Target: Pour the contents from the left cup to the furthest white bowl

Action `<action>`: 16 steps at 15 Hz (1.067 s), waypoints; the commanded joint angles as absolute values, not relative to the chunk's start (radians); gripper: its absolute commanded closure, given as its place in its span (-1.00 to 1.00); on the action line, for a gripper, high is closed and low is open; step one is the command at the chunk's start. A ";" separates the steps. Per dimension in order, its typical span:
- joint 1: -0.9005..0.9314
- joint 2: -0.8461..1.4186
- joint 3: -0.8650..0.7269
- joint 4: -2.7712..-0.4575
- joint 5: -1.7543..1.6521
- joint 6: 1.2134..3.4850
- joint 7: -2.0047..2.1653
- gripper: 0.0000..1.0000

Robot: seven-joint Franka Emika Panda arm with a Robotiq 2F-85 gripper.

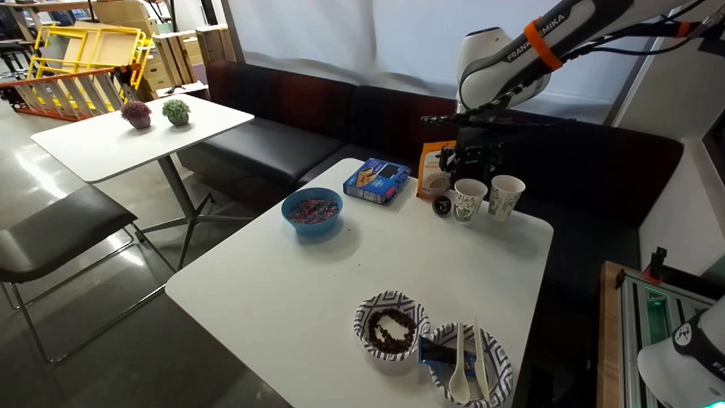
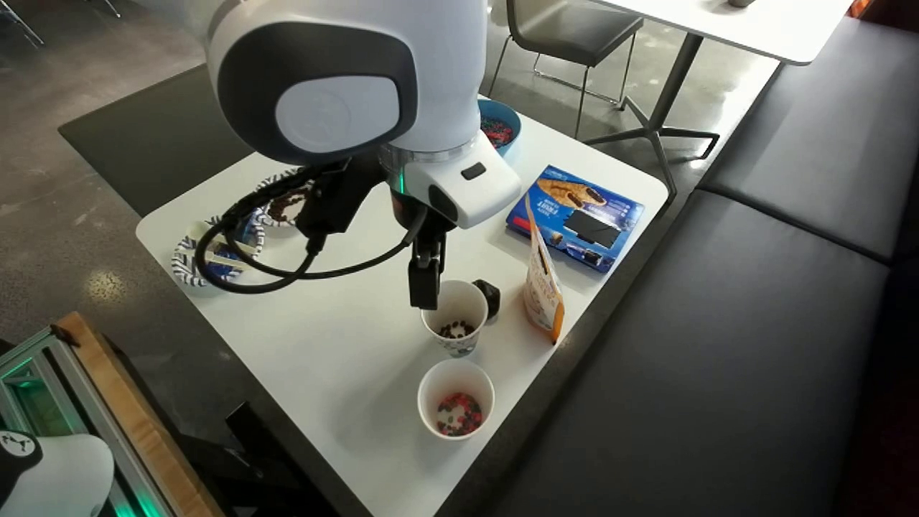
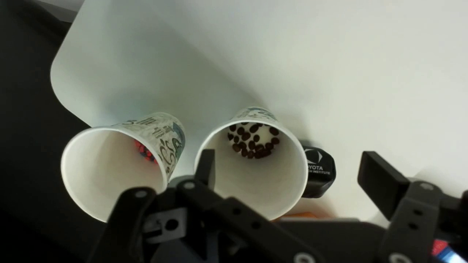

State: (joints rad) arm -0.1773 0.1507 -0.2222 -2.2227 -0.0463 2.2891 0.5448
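Observation:
The left cup, a whitish paper cup [image 1: 467, 205] with a printed side, stands upright on the table with dark brown beans [image 3: 252, 144] at its bottom. My gripper [image 3: 294, 171] is open above this cup, holding nothing. In the wrist view one finger [image 3: 207, 166] overlaps the cup's left rim, while the opposite finger [image 3: 382, 184] is well to the right of the cup. The furthest white bowl [image 1: 422, 317], with a dark patterned rim and brown beans inside, sits across the table; in an exterior view the bowl [image 2: 276, 179] is partly behind the arm and its cable.
Close beside the left cup stands a similar cup [image 2: 456, 370] with red and dark bits; a black object [image 3: 320, 171] is on its opposite side. An orange bag [image 2: 542, 287], blue box [image 1: 376, 180], blue bowl [image 1: 313, 226] and patterned bowl [image 1: 501, 362] with utensils share the table.

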 commanded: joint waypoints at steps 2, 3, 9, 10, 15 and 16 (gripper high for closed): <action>-0.175 0.189 -0.224 -2.207 -0.034 2.290 0.513 -1.00; -0.176 0.201 -0.224 -2.205 -0.026 2.309 0.501 -1.00; -0.171 0.278 -0.216 -2.186 -0.024 2.389 0.420 -1.00; -0.169 0.290 -0.214 -2.183 -0.024 2.402 0.410 -1.00; -0.161 0.351 -0.216 -2.164 -0.032 2.450 0.387 -0.23; -0.162 0.359 -0.218 -2.160 -0.030 2.453 0.383 -0.07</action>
State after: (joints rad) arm -0.1680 0.3141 -0.2095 -2.1837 -0.0446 2.4248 0.4086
